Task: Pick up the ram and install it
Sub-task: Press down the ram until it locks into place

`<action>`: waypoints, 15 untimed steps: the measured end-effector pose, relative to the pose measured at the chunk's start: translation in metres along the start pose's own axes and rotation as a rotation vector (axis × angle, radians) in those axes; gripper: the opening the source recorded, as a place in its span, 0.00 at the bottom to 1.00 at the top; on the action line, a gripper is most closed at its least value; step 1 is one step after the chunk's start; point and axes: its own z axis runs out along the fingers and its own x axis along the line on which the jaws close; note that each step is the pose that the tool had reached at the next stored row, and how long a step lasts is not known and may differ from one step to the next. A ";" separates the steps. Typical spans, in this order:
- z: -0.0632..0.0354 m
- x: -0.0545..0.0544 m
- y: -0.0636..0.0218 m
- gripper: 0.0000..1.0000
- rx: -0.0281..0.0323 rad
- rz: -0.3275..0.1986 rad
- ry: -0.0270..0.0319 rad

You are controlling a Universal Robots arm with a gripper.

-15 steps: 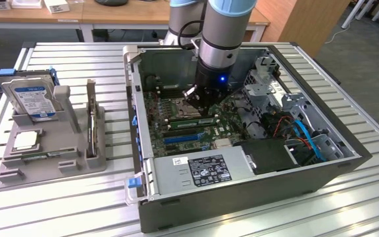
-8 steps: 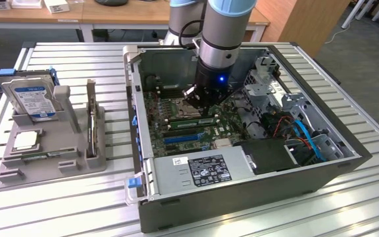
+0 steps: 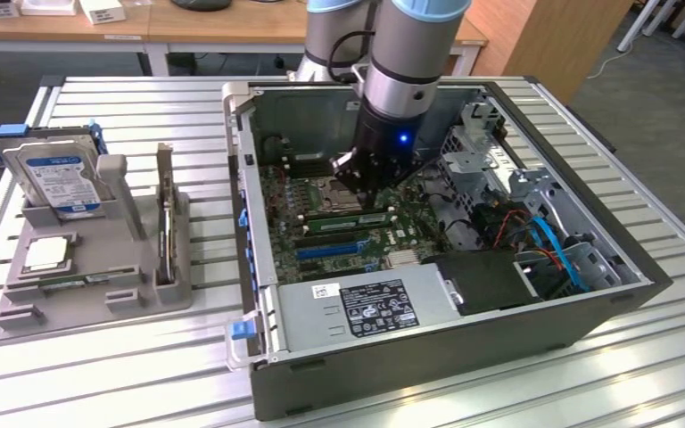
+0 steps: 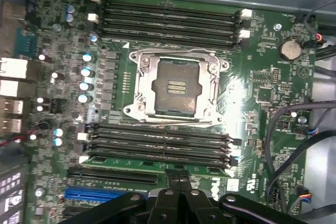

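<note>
Black two-fingered gripper [image 4: 180, 178], fingers closed and empty, hovers over green motherboard [image 4: 252, 77]. Black memory slots [image 4: 157, 148] lie at its twelve o'clock, presumably for pressing.

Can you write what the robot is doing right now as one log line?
place: inside computer case | gripper: fingers shut, over memory slots | held: cannot tell

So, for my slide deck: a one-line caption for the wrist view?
Shut claw poised over the motherboard, beside the memory slots below the empty processor socket.
</note>
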 end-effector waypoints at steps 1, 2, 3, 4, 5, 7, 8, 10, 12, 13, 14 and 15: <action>-0.0007 0.000 0.0000 0.11 -0.0003 0.001 0.0092; -0.0014 -0.001 -0.0001 0.11 -0.0006 0.002 0.0175; -0.0019 -0.001 -0.0001 0.11 -0.0008 0.003 0.0253; -0.0023 -0.002 -0.0002 0.11 -0.0012 0.004 0.0333; -0.0023 -0.003 -0.0002 0.11 -0.0016 0.004 0.0387; -0.0023 -0.003 -0.0002 0.11 -0.0015 0.004 0.0397; -0.0024 -0.003 -0.0002 0.11 -0.0015 0.004 0.0398; -0.0024 -0.003 -0.0001 0.11 -0.0015 0.004 0.0398; -0.0035 -0.003 -0.0001 0.11 -0.0016 0.004 0.0445; -0.0041 -0.003 0.0000 0.11 -0.0018 0.004 0.0466; -0.0042 -0.003 0.0000 0.11 -0.0021 0.004 0.0478; -0.0043 -0.003 0.0000 0.11 -0.0023 0.005 0.0485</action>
